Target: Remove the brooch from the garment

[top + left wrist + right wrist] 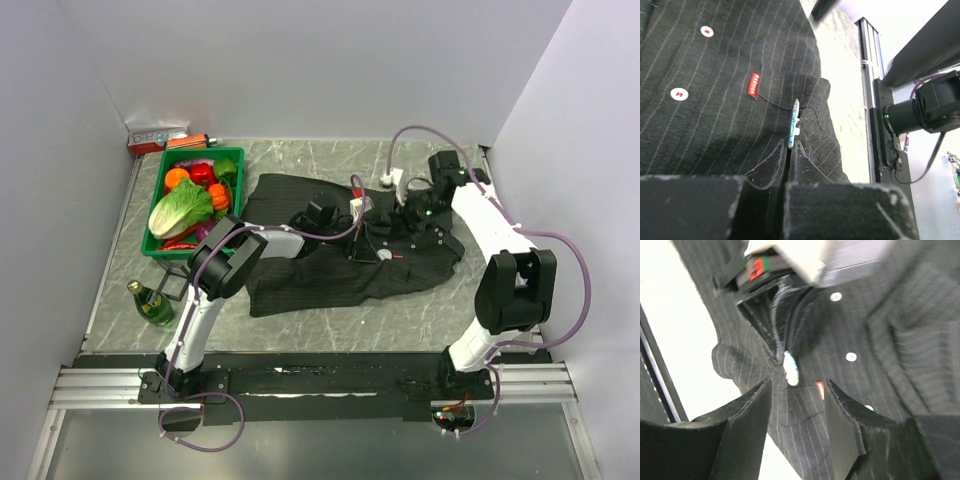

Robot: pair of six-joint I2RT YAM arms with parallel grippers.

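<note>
Evidently light and rigid, the brooch, pinned to the limp garment toward the bench's right edge, suits a rim pinch by the left hand while the part-open right hand holds nothing.

Work surface: a grey marbled tabletop. A dark charcoal pinstriped garment lies spread across its centre. A green plastic crate filled with produce sits left of the garment. A green glass bottle is positioned nearer, by the left edge. A red-and-white box rests in the far left corner.
</note>
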